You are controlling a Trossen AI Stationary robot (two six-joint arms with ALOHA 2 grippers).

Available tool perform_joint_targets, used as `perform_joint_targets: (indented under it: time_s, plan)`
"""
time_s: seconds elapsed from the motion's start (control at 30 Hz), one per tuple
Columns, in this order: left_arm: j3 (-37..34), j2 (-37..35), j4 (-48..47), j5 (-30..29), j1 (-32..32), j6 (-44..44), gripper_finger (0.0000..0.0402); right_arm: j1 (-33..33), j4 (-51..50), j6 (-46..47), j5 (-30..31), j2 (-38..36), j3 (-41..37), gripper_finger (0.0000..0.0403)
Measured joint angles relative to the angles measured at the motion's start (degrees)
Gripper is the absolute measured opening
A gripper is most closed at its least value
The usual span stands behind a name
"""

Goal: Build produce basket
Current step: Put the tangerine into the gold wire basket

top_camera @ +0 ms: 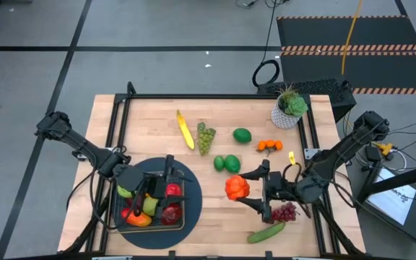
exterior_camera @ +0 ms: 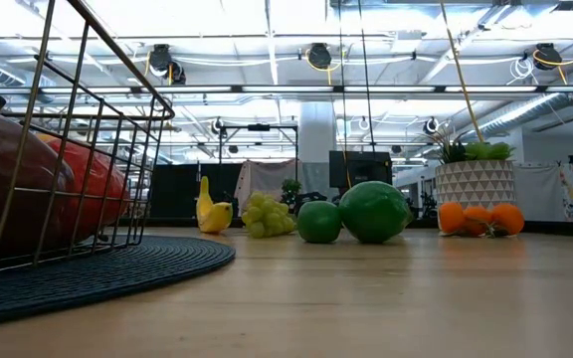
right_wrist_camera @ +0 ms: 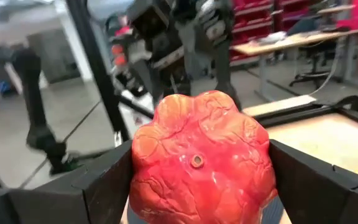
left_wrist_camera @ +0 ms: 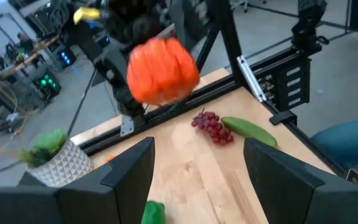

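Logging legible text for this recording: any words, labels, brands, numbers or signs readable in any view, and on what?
None can be read in any view.
The produce and the basket carry no print.
The white planter shows only a triangle pattern, no lettering.
The floor mat bears orange and black hazard stripes, no words.
The background shelves and benches in the wrist views are too blurred to read.

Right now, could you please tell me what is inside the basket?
The basket holds red, yellow and green produce; the left tool above covers part, so an exact count isn't possible.

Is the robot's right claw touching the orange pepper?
Touching. The right wrist view shows the orange pepper wedged between the right gripper's fingers, pressed against both.
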Motion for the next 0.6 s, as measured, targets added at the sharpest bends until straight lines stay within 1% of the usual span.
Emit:
perform_joint_targets:
  time_s: [0.03, 0.1, 0.2, 0.47, 0.6]
  plan:
    - [0.0, 0.0, 0.32, 0.02, -0.28, 0.6, 0.0248, -0.56, -1.24, -0.2, -1.65, 0.12, 0.0, 0.0329]
    - [0.0, 0.38, 0.89, 0.12, -0.55, 1.68, 0.0248, -1.55, -4.02, -1.67, -2.7, 0.66, 0.0, 0.0329]
    - [-0.02, 1.07, 1.76, 0.07, -1.28, 3.88, 0.0248, -2.96, -6.6, -3.49, -2.24, 1.48, -0.02, 0.0329]
    - [-0.02, 5.49, 7.48, 0.01, -2.79, 11.66, 0.025, -5.89, -7.49, -3.72, -2.3, 2.87, -0.02, 0.0329]
    - [-0.02, 7.93, 9.96, 0.06, -3.19, 14.12, 0.0273, -6.23, -7.57, -0.95, -2.35, 2.96, -0.04, 0.0329]
